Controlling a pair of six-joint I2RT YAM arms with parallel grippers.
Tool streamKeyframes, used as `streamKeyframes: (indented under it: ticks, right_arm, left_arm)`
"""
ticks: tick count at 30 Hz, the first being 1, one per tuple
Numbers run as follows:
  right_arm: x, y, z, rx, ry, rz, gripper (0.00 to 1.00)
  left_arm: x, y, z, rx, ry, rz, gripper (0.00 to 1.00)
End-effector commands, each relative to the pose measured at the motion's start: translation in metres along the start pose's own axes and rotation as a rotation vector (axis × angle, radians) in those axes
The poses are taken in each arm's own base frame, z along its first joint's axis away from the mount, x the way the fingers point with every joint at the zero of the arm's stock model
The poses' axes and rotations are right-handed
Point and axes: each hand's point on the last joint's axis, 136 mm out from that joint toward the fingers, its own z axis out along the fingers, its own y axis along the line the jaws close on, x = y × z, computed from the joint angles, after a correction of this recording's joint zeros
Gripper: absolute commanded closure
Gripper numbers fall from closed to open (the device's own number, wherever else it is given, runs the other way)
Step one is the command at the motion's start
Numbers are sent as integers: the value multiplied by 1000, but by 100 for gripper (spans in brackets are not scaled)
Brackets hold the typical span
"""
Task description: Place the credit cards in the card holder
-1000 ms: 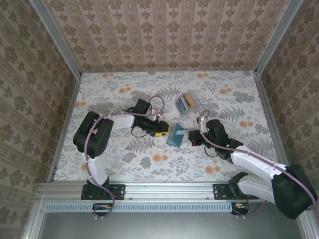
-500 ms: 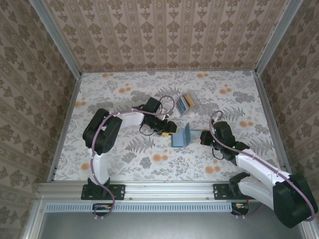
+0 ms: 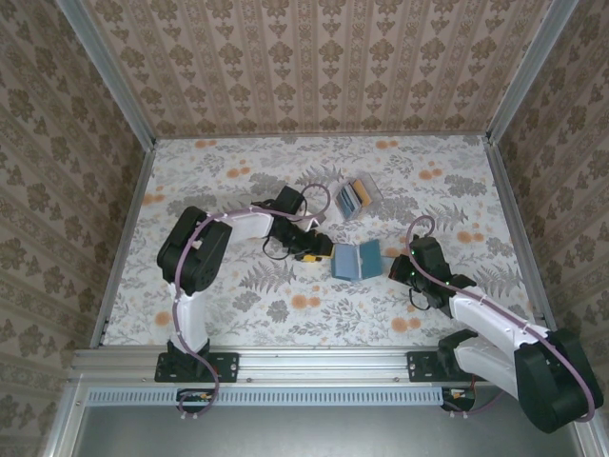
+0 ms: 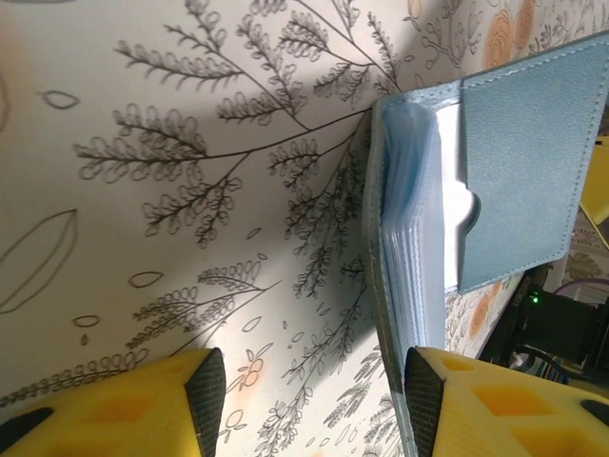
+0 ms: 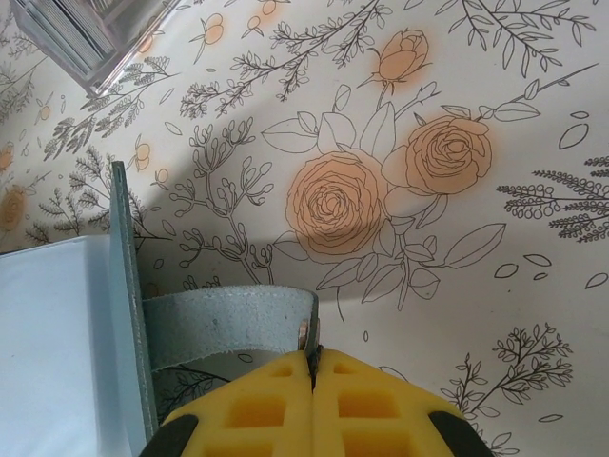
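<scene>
Your left gripper [image 4: 309, 405] has yellow fingers [image 4: 105, 419] with black pads [image 4: 207, 400]. Between them the table [image 4: 143, 95] is off-white, drawn over with dark fern sprigs and orange blooms. Beside its right finger, the card holder [image 4: 519, 162] shows a teal-blue stitched cover and pale, cloudy blue sleeves. Your right gripper [image 5: 312, 376] is yellow too. The strap [image 5: 228, 324] at its tips is grey-blue, and two orange roses [image 5: 333, 200] lie just ahead. Beyond both grippers, the credit cards [image 3: 354, 198] are striped grey, blue and yellow-orange.

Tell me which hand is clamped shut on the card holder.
The right hand: it is pinched shut on the strap of the card holder, whereas the left hand stands open beside the holder's other edge.
</scene>
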Motion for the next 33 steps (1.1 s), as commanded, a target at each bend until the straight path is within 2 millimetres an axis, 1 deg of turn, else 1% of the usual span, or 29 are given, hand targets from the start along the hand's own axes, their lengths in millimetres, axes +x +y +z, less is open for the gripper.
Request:
streamKeyframes:
  ticks: [1, 3, 5, 7, 8, 9, 11, 12, 14, 15, 19, 20, 22, 24, 26, 28, 31, 33]
  right_arm:
    - [-5, 3, 1, -11, -16, 7, 100]
    - [-5, 2, 1, -8, -18, 2, 100]
    - [-4, 1, 2, -4, -15, -5, 100]
    - [-3, 2, 2, 0, -1, -14, 100]
    - [-3, 3, 3, -3, 5, -15, 100]
    - [-2, 6, 4, -17, 12, -20, 100]
    - [-1, 10, 5, -34, 27, -36, 89]
    - [-1, 10, 4, -32, 33, -55, 88]
    - [-5, 13, 1, -25, 37, -100, 85]
    - [-8, 16, -2, -28, 33, -134, 81]
    - [-21, 28, -17, -58, 1, -278, 60]
    - [-25, 34, -22, -74, -7, -304, 55]
    - [-28, 52, -30, -147, 11, -352, 45]
    - [-26, 72, -35, -232, 51, -403, 42]
    - [-25, 84, -39, -281, 89, -413, 41]
    - [-16, 105, -43, -395, 144, -435, 41]
    - [-2, 129, -37, -504, 217, -400, 37]
    - [8, 144, -29, -590, 296, -325, 32]
  left_arm:
    - [-4, -12, 4, 31, 13, 21, 45]
    - [-5, -14, 6, 46, 13, 25, 49]
    - [-6, -13, 6, 47, 14, 22, 61]
    - [-8, -11, 3, 29, 5, 12, 80]
    - [-10, -11, 0, 25, -5, 13, 87]
    - [-11, -13, -3, 32, -14, 19, 90]
    - [-12, -18, -9, 47, -25, 29, 97]
    - [-13, -21, -12, 54, -30, 31, 100]
    - [-13, -28, -16, 73, -30, 31, 100]
    - [-13, -30, -18, 76, -34, 28, 100]
    - [-13, -34, -25, 84, -45, 11, 100]
    - [-14, -38, -27, 95, -47, 7, 100]
    - [-15, -42, -31, 112, -47, 4, 100]
    - [-13, -44, -34, 106, -44, 7, 100]
    - [-11, -43, -35, 97, -44, 6, 100]
    - [-10, -42, -35, 100, -48, 0, 100]
    - [-10, -42, -34, 112, -51, -2, 100]
    - [-12, -42, -34, 114, -57, -6, 100]
